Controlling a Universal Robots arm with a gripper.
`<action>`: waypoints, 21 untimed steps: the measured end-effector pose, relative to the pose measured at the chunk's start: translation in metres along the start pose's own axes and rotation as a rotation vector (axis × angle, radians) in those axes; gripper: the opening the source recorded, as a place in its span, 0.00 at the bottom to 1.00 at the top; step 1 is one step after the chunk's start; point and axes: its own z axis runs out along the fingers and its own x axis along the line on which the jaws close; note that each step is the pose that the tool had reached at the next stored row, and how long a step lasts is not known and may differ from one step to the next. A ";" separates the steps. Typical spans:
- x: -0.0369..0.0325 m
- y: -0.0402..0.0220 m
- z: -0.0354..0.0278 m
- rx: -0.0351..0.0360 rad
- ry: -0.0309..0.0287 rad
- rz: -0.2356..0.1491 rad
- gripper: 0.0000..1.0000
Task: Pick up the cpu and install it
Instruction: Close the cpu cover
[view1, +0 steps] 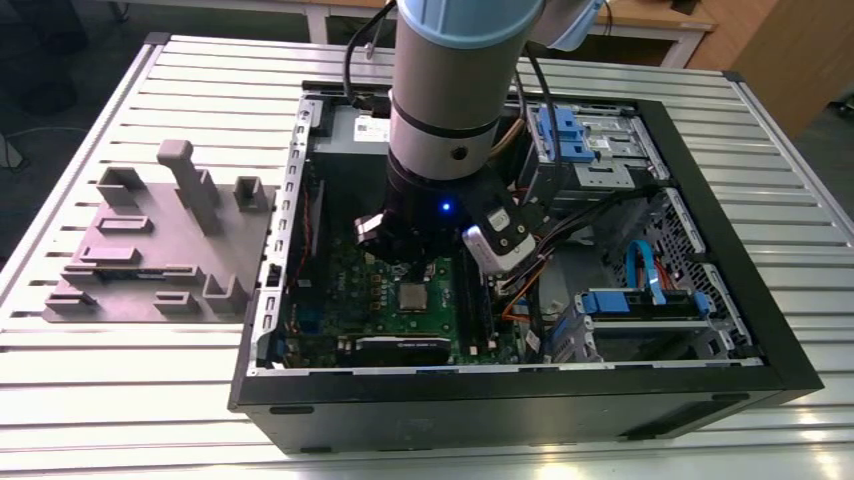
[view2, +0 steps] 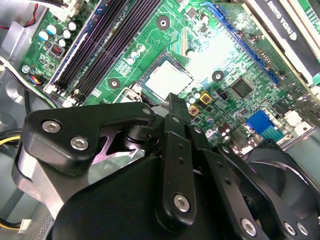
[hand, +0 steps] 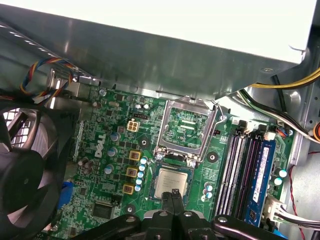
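CPU (hand: 172, 181): seated flat in its socket on the green motherboard (hand: 115, 200), silvery top facing up; also visible in the exterior view (view1: 414, 296) and the second wrist view (view2: 170, 80).
Socket frame (hand: 186, 127): hinged open, standing beside the chip.
Gripper (hand: 173, 196): fingertips pressed together, holding nothing; tips directly above the near edge of the CPU. Contact cannot be determined.
Memory slots (hand: 240, 170): long, black, just beside the socket.
Computer case (view1: 747, 330): open, lying on the slatted table (view1: 120, 390).
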 end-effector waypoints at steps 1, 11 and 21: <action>0.0000 0.0000 0.0000 0.0000 0.0000 -0.001 0.10; 0.0000 0.0000 0.0000 0.0013 0.0003 -0.042 0.10; 0.0001 0.0000 0.0001 0.0061 0.0014 -0.186 0.10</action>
